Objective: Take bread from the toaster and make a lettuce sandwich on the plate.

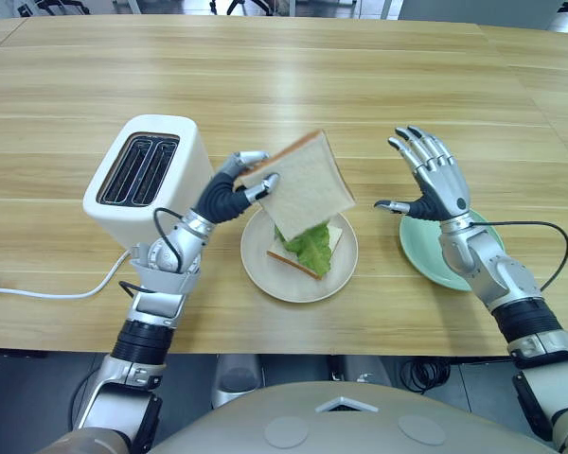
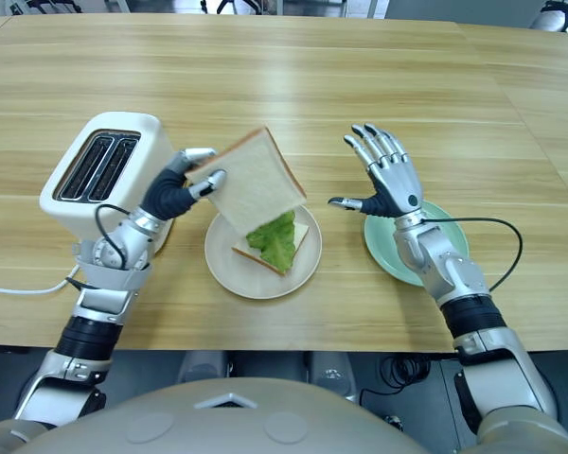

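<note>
Toaster (image 1: 147, 175): white, 2 slots facing up, stands on left part of wooden table (image 1: 312, 85); white cord (image 1: 66, 293) runs from its base area off to left edge.
L hand (image 1: 232, 189): just right of toaster, fingers curled, pinching left edge of bread slice (image 1: 308, 184) btwn thumb and fingertips.
Bread slice: white w/ brown crust, held up and tilted, hangs over beige plate (image 1: 265, 274); its lower corner sits over lettuce (image 1: 308, 244), can't tell if touching.
Beige plate: round, near front edge at table centre, btwn the two hands.
Bottom slice (image 1: 333, 236): lies flat on beige plate, mostly hidden by lettuce and held slice.
Lettuce: green leaf on top of bottom slice, partly covered by held slice.
R hand (image 1: 435, 180): fingers spread wide and pointing up, thumb sticking out to left, nothing in its grasp; raised above green plate (image 1: 421, 255).
Green plate: right of beige plate, apart from it, partly hidden by R wrist and forearm.
Black cable (image 1: 540, 236): loops over table by R forearm.
</note>
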